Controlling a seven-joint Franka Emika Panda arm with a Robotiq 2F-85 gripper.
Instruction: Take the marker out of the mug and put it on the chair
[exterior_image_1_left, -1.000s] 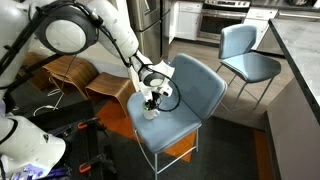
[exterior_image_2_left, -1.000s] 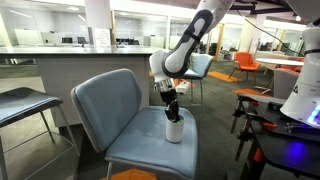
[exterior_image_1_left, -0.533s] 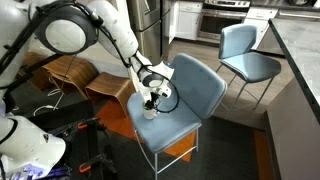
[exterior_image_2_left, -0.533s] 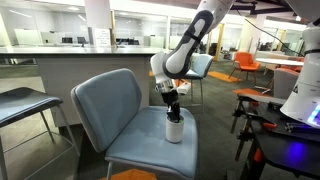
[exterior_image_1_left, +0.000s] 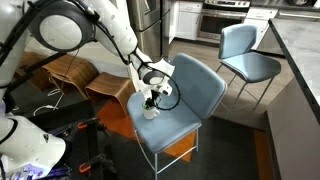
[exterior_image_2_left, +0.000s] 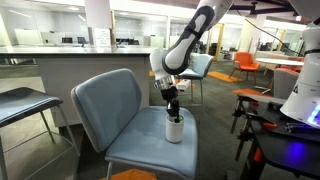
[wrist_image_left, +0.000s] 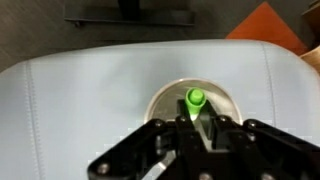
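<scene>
The marker (wrist_image_left: 195, 98) stands upright in the mug (wrist_image_left: 162, 100), which rests on the seat of the chair (wrist_image_left: 80, 90), its green tip exposed for a top grasp; the pincer (wrist_image_left: 196, 122), directly above, is narrowed to flank the shaft, though a firm clamp cannot be told.

My arm (exterior_image_1_left: 113, 38) arched over from high up and bent downward, with the wrist (exterior_image_2_left: 166, 68) turned so my gripper (exterior_image_2_left: 174, 108) pointed down at a slant. In the wrist view my two dark fingers (wrist_image_left: 184, 126) sat drawn in narrow, pinched on the marker (wrist_image_left: 195, 97) between them.
</scene>
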